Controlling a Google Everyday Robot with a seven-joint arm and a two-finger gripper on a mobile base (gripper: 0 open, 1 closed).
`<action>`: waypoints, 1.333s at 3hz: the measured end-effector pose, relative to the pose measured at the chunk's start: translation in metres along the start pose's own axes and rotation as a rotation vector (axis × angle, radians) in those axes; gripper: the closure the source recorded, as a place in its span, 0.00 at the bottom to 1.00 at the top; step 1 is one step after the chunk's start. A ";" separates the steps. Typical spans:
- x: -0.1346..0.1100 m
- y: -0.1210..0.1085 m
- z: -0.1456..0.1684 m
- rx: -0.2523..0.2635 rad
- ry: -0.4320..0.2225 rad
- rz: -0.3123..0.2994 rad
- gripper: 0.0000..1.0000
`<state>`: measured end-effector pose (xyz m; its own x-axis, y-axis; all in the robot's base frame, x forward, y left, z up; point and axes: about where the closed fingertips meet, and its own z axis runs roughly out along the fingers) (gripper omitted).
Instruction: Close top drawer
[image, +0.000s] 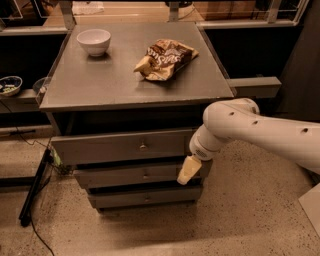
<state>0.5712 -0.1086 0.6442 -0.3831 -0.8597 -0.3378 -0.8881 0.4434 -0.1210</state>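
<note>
Top drawer (120, 146) stands partly pulled out below the desk's (100, 85) front edge, with the gripper (189, 170) hanging at its right end under the front-right corner; whether the gripper is spread or closed cannot be told, and nothing shows in its hold. Stiff painted wood, wide and shallow, the drawer should slide without flexing but may skew if pushed at one end, so a flat push on the front nearer the central knob (143, 146) looks better than any grasp. A bowl (94, 41) sits by the back-left corner, a bag (165, 59) toward the back-right.
</note>
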 end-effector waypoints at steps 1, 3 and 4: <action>0.000 0.000 0.000 0.000 0.000 0.000 0.27; 0.000 0.000 0.000 0.000 0.000 0.000 0.74; 0.000 0.000 0.000 0.001 0.001 0.000 0.96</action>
<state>0.5713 -0.1084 0.6441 -0.3831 -0.8601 -0.3368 -0.8881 0.4432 -0.1219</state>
